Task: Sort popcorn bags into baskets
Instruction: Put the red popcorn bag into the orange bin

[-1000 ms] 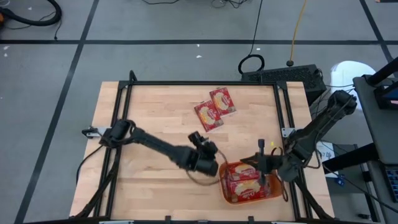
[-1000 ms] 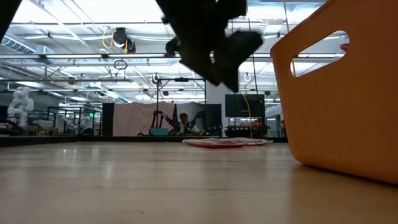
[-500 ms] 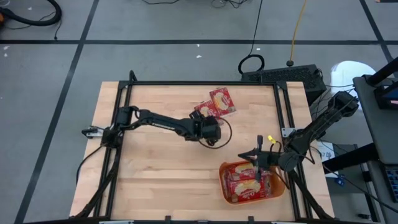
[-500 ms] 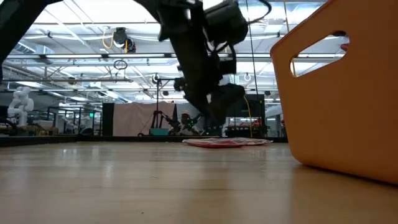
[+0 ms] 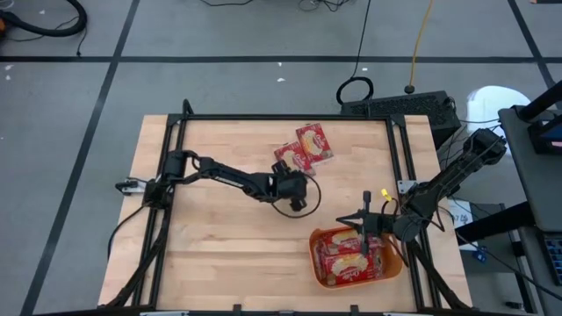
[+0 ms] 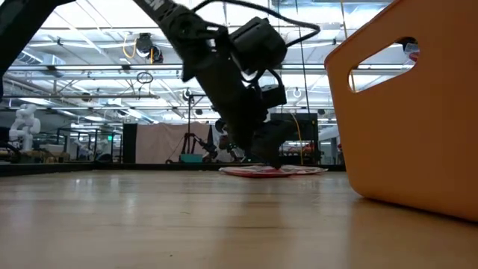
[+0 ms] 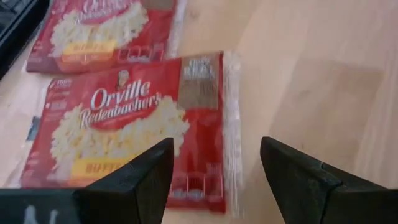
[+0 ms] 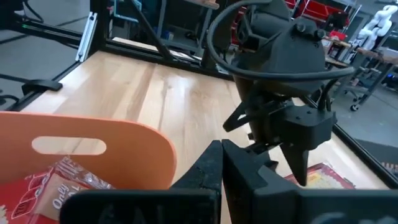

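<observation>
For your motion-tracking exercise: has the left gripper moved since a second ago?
Yes. The left gripper has travelled from beside the orange basket up the table to the two loose popcorn bags.

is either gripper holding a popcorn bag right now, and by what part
Neither. The left gripper is open over the nearer popcorn bag on the table, not gripping it. The right gripper is shut and empty above the basket.

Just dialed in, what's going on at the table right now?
The left hand is open and low over the nearer of two popcorn bags lying on the far side of the table, with nothing gripped yet. The right hand is shut and empty, above the far edge of the orange basket, which already holds several bags.
</observation>
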Robot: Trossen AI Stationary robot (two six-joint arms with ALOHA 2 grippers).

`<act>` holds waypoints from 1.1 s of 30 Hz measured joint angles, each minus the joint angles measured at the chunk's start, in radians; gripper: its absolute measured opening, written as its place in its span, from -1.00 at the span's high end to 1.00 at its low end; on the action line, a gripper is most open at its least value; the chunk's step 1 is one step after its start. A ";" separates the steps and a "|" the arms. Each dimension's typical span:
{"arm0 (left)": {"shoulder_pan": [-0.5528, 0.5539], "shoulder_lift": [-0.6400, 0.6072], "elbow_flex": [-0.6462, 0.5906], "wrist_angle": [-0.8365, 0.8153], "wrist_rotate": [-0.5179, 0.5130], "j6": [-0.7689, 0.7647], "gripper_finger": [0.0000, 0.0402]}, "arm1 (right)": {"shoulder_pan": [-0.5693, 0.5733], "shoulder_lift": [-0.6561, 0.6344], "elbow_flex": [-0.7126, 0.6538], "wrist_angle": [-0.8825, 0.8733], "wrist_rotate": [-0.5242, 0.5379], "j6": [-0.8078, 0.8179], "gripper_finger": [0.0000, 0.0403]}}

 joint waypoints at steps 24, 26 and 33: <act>-0.067 -0.120 -0.154 -0.021 0.022 -0.048 0.36 | 0.001 0.001 0.000 -0.012 -0.107 0.113 1.00; -0.085 -0.166 -0.153 -0.060 0.020 -0.057 0.40 | 0.000 0.001 -0.001 -0.010 -0.105 0.113 1.00; -0.138 -0.254 -0.151 -0.148 -0.067 -0.200 0.41 | 0.000 0.001 -0.001 0.000 -0.106 0.113 1.00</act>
